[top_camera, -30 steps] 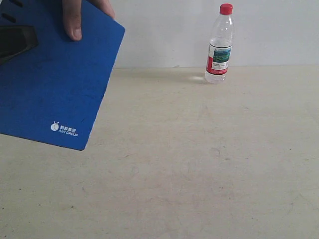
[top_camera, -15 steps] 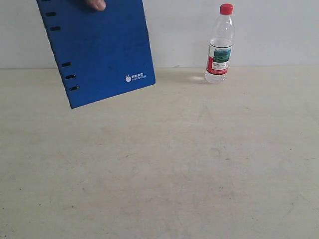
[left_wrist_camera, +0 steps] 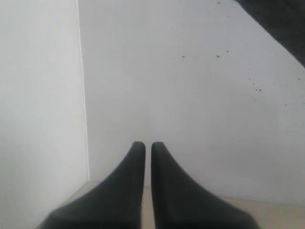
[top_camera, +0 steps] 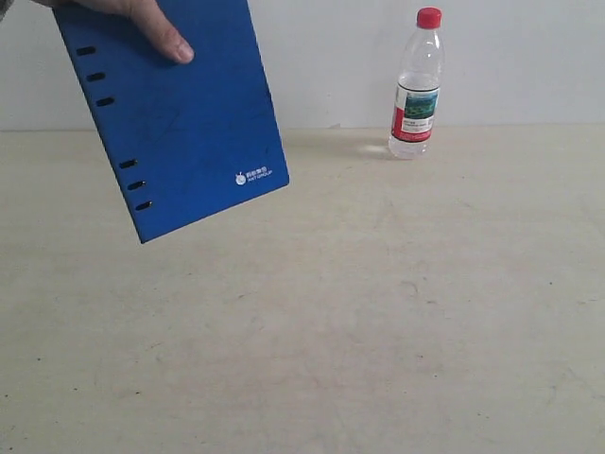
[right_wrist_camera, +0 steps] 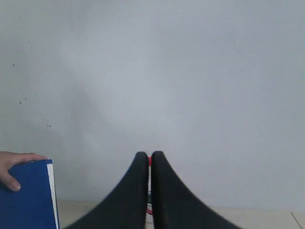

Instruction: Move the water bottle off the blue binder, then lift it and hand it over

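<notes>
**Entry: layout after the handover, bottle and binder apart, both grippers idle.**

Finds the small clear plastic water bottle with red screw cap (top_camera: 416, 90) upright on the bare beige tabletop (top_camera: 378, 312) at one o'clock, close to the back wall and well apart from the flat royal-blue ring binder (top_camera: 175, 113). Places that binder at ten o'clock, tilted, apparently clear of the table, pinched near its upper edge by a bare human hand (top_camera: 151, 28). Records the left black gripper (left_wrist_camera: 147, 145) with fingers together on nothing, facing white wall. Records the right black gripper (right_wrist_camera: 148, 155) likewise, fingers nearly touching and empty. Judges no step left: counts clearing the bottle off the binder, the lift and the handover all done.
</notes>
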`<move>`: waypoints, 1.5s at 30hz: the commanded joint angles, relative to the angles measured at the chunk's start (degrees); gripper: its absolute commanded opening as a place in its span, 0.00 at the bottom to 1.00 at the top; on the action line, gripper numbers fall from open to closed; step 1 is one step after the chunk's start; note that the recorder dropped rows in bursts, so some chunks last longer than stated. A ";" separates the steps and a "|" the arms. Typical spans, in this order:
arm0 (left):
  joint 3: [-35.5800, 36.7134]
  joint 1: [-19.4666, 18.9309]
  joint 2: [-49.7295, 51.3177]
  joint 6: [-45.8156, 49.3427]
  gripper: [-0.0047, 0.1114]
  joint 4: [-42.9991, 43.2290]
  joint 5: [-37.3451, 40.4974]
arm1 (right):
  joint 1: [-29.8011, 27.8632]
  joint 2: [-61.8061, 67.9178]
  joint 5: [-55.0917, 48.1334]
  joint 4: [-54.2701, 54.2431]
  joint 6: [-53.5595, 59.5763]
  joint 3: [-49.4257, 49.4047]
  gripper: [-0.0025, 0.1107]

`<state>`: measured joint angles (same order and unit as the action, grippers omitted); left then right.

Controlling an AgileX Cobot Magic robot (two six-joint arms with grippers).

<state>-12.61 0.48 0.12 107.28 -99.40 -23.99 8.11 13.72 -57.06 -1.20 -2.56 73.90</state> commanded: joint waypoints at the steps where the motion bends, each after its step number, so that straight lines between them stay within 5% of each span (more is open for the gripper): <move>1: 0.25 0.11 -0.12 0.31 0.08 -0.55 0.32 | -0.19 -7.96 11.40 0.89 -3.54 -20.18 0.02; 3: 0.25 0.11 -0.12 0.31 0.08 -0.55 1.94 | -0.19 -5.90 36.47 -3.02 -3.38 -42.03 0.02; 7: 0.25 0.11 -0.12 0.31 0.08 -0.55 1.94 | -0.19 4.21 70.18 -5.23 -5.27 -65.15 0.02; 11: 0.25 0.11 -0.12 -0.57 0.08 -0.55 1.92 | -0.19 12.64 71.64 -16.04 -7.72 -73.90 0.02; 14: 0.25 0.11 -0.12 -3.24 0.08 -0.55 1.92 | -0.19 14.14 63.23 -19.73 -8.94 -73.90 0.02; 20: 0.25 0.11 -0.12 -7.55 0.08 -0.55 4.99 | -0.19 14.15 51.59 -19.96 -9.95 -73.90 0.02; 28: 0.25 0.11 -0.12 -7.41 0.08 -0.55 6.25 | -0.19 14.15 51.19 -20.07 -9.95 -73.90 0.02; 37: 0.25 0.11 -0.12 -7.41 0.08 -0.55 6.21 | -9.91 -13.72 49.79 -19.00 -7.49 -73.90 0.02; 45: 0.34 0.11 -0.12 -7.41 0.08 -0.55 5.74 | -13.17 -13.11 99.34 -13.42 7.38 -73.90 0.02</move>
<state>-12.49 0.48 0.12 100.48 -99.75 -18.32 -4.65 0.66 32.30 -17.85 3.28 -0.04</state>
